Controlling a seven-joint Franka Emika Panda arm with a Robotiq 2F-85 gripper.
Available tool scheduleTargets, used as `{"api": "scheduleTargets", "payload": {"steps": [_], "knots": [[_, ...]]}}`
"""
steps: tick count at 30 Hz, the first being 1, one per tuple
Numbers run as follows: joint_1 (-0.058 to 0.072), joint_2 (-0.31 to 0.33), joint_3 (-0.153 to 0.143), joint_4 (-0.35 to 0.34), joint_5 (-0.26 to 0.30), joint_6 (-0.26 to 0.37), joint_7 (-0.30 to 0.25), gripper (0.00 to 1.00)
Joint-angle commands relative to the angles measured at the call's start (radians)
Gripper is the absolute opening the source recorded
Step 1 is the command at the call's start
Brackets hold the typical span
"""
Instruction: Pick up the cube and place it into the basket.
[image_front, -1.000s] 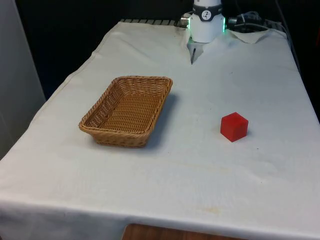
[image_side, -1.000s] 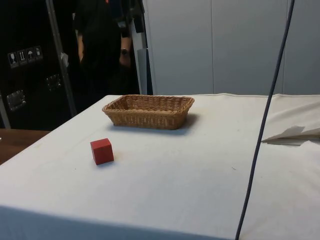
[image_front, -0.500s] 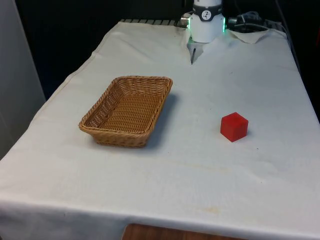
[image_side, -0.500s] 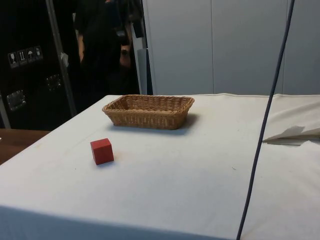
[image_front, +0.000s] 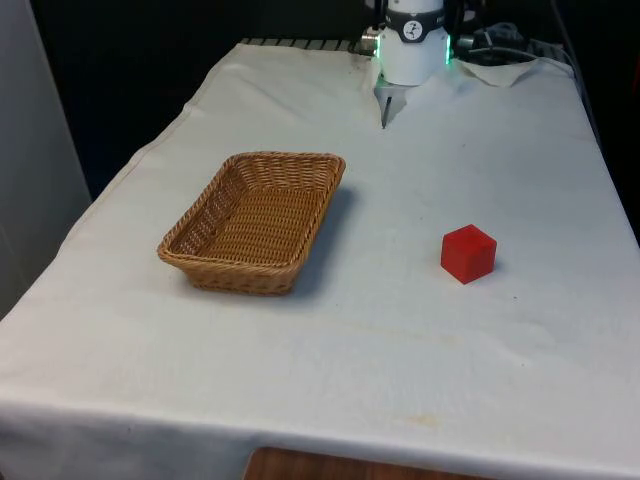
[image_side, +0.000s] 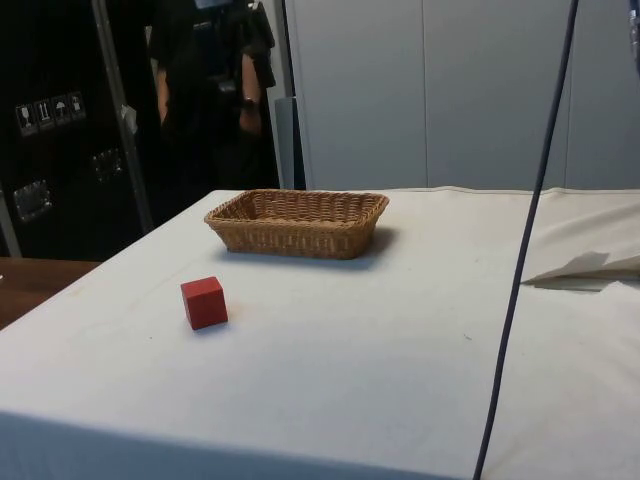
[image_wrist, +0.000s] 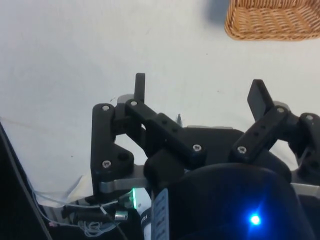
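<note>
My gripper hangs high above the cloth with its two fingers spread wide apart and nothing between them. Past my fingertips I see bare white cloth, and one corner of the basket beyond it.

The cube is red and sits on the cloth toward the front view's right, well apart from the basket. It stands flat on one face, turned so that an edge points at the front camera. In the side view the cube lies nearer the camera than the basket, with open cloth between them.

The basket is a shallow rectangular wicker one, brown, standing upright on the cloth toward the front view's left. It holds nothing.

My base stands at the far end of the table, well away from both things. A dark cable hangs down across the side view. A person in dark clothes stands behind the table's end in that view, beside the dark cabinets.
</note>
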Motion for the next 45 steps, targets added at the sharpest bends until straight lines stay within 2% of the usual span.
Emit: {"api": "scheduleTargets", "payload": {"steps": [1, 19, 20, 24, 36, 45], "knots": [[0.003, 0.009, 0.001, 0.008, -0.010, 0.000, 0.013, 1.00], [-0.003, 0.045, 0.007, 0.011, -0.014, 0.024, 0.039, 1.00], [-0.002, 0.044, 0.008, 0.016, -0.014, 0.011, 0.034, 1.00], [-0.005, 0.056, 0.005, 0.011, -0.014, 0.032, 0.047, 1.00], [-0.006, 0.073, 0.006, 0.014, -0.016, 0.027, 0.066, 1.00], [-0.003, 0.123, 0.015, 0.040, -0.015, 0.086, 0.087, 1.00]]}}
